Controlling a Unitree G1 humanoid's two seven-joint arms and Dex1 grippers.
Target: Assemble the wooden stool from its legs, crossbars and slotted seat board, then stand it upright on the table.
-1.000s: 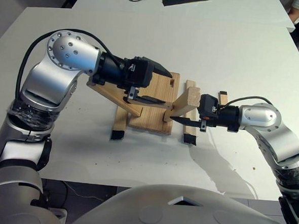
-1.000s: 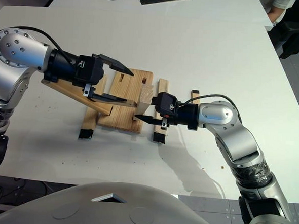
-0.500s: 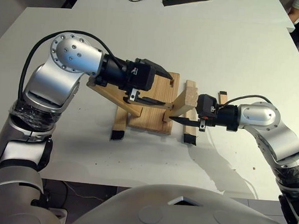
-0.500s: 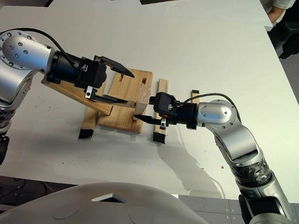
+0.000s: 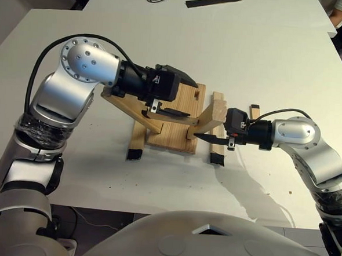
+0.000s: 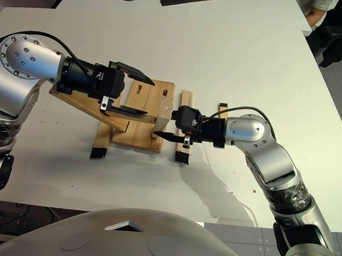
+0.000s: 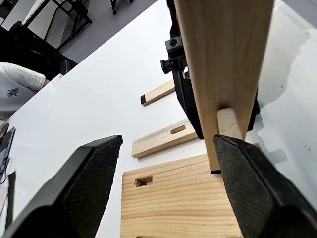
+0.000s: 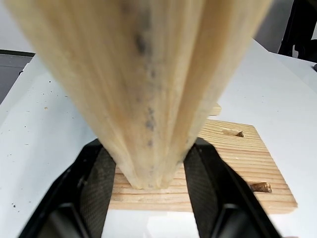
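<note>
While clamped on one leg (image 5: 213,114), right gripper (image 5: 205,127); left gripper (image 5: 191,100) wide over one seat board (image 5: 173,131); three black-tipped pieces (image 5: 216,151).

The white table (image 5: 279,71) bears the seat board (image 5: 167,136) between two flat-lying legs (image 5: 136,140).

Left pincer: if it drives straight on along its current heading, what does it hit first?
Most likely the leg gripped by the right pincer. It stands tilted, dead ahead of the open left pincer, above the seat board. Depth is unclear, so the exact contact spot is a guess.
</note>
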